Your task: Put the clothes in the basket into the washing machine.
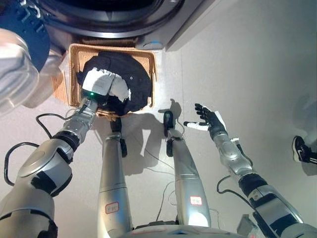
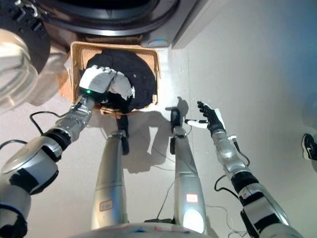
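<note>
A wicker basket (image 1: pixel 73 62) stands on the floor just in front of the washing machine (image 1: pixel 124 22). It holds black clothes (image 1: pixel 131 72) piled in a heap. My left hand (image 1: pixel 105 84) is down in the basket on the near left of the heap, its white-covered fingers (image 1: pixel 120 90) curled into the black cloth. My right hand (image 1: pixel 208 120) is open with fingers spread, held over bare floor to the right, well away from the basket. The machine's drum opening is dark and mostly cut off at the top edge.
The washing machine's round glass door (image 1: pixel 16 69) hangs open at the far left, next to the basket. A person's dark shoe (image 1: pixel 301 148) shows at the right edge. Pale floor (image 1: pixel 247 59) lies to the right of the machine.
</note>
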Controlling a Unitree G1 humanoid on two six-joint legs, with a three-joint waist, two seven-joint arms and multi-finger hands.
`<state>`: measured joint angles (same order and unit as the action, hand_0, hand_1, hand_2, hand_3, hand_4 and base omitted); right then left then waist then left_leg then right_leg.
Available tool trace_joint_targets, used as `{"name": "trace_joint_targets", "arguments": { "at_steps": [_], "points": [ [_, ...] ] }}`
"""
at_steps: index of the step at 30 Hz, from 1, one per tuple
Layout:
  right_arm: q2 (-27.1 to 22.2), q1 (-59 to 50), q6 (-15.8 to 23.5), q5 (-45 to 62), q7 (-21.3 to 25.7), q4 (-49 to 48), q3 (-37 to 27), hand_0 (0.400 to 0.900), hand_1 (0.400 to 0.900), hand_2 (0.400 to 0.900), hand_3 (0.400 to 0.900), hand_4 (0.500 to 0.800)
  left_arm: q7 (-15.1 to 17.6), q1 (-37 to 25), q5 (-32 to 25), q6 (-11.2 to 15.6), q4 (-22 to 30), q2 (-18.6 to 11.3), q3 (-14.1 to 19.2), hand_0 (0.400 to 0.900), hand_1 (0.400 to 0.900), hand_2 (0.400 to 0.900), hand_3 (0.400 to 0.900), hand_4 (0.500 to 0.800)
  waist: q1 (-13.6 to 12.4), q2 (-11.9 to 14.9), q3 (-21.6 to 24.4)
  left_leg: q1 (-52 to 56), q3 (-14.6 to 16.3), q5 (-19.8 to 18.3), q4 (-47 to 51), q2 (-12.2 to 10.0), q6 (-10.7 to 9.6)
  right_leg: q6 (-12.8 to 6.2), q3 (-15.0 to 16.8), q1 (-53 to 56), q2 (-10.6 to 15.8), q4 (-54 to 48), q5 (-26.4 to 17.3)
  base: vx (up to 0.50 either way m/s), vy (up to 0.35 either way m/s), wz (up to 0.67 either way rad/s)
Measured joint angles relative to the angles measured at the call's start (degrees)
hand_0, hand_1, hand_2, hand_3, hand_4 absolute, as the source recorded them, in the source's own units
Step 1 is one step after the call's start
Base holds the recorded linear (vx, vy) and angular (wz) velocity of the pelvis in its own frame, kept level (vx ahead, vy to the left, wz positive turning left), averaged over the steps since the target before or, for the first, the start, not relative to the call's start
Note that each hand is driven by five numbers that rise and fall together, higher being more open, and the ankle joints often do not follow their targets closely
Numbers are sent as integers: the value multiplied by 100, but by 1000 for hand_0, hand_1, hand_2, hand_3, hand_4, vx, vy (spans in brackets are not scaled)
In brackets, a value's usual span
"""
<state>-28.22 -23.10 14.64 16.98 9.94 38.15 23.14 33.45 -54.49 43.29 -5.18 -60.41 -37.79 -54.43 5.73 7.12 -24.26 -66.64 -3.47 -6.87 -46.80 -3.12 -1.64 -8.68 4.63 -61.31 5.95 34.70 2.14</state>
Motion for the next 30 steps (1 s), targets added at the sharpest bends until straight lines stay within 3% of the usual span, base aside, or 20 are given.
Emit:
{"name": "trace_joint_targets", "arguments": {
  "at_steps": [11, 19, 21, 22, 30],
  "points": [
    [-230, 176, 124, 7, 246, -483, -178, 900, 900, 900, 900, 800, 355, -261, 84, -155, 125, -151, -162, 900, 900, 900, 900, 800, 51, -1, 1, -1165, 110, -389, -1199, 91, 227, -205, 246, -1158, 58, 1135, 308, 25, 28, -5],
    [-341, 474, 220, 119, 354, -663, -241, 900, 900, 900, 900, 800, 575, -438, 85, -248, 347, -242, -264, 900, 900, 900, 900, 800, 76, -1, 1, -1718, 137, -622, -1832, 201, 326, -239, 300, -1705, 167, 1838, 619, 28, 19, 2],
    [-371, 516, 231, 120, 358, -711, -245, 900, 900, 900, 900, 800, 603, -532, 86, -260, 354, -259, -339, 475, 475, 475, 475, 545, 75, -1, 1, -1816, 139, -641, -1912, 220, 335, -259, 304, -1801, 188, 1935, 660, 22, 29, -6],
    [-390, 517, 235, 120, 359, -713, -251, 900, 900, 900, 900, 800, 609, -571, 87, -263, 354, -266, -396, 400, 400, 400, 400, 500, 73, -2, 2, -1838, 148, -644, -1924, 221, 339, -257, 310, -1828, 191, 1945, 662, 24, 39, -9],
    [-493, 584, 313, 117, 379, -794, -335, 900, 900, 900, 900, 800, 648, -834, 91, -250, 418, -338, -536, 400, 400, 400, 400, 500, 88, -4, 7, -2009, 192, -785, -2226, 221, 394, -306, 391, -2002, 187, 2230, 784, 4, 6, -1]
  ]
}}
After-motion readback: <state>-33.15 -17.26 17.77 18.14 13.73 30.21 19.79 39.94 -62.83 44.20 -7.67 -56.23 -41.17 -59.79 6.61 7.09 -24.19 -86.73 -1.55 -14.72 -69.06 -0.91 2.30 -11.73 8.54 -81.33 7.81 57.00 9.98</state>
